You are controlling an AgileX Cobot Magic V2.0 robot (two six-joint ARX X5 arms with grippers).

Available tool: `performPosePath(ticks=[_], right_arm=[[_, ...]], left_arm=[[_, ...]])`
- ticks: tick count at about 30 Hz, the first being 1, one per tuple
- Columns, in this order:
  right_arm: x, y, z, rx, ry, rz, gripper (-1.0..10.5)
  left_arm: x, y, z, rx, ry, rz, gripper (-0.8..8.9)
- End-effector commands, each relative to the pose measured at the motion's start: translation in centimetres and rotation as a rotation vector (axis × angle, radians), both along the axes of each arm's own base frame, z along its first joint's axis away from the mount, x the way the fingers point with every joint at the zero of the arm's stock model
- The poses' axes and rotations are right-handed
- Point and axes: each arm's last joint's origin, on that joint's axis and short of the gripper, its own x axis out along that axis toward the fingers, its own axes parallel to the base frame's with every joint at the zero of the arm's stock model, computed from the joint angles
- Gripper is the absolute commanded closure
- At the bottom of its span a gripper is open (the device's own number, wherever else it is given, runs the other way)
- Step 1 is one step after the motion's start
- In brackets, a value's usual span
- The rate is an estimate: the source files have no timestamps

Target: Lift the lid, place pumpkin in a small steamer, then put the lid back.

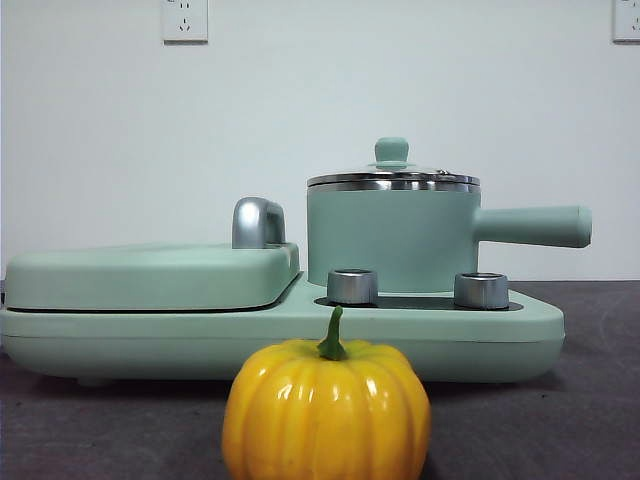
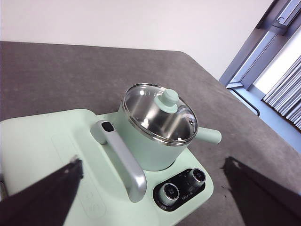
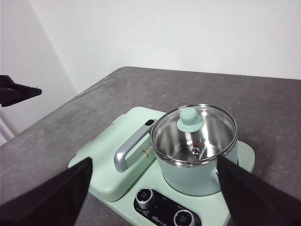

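Lid seated on small steamer, just right of centre. Pumpkin near centre, base cut off by frame. Left gripper and right gripper released, holding nothing, jaws partly out of frame.

Mint-green cooker base on a dark grey table

The cooker base sits on the grey table. Its left half carries a broad flat griddle cover with a chrome handle; on the right, two steel dials stand at the near edge of a dark control panel. Behind is a white wall with two sockets, one near each top corner.
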Motion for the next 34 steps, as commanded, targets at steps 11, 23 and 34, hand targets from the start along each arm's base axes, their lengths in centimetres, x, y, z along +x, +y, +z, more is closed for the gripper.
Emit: performPosePath(ticks=[11,23,34], right_arm=[[0.0,0.0,0.4,-0.005,-0.019,-0.001,5.1],[0.0,0.0,0.4,-0.003,-0.018,0.003,5.1],[0.0,0.0,0.4,-0.002,-0.018,0.005,5.1]], left_arm=[[4.1,-3.3,1.0,0.086,-0.026,-0.149,3.22],[12.1,-11.1,1.8,0.270,-0.037,-0.293,3.22],[17.5,-18.4,-0.5,0.366,-0.072,-0.392,3.22]])
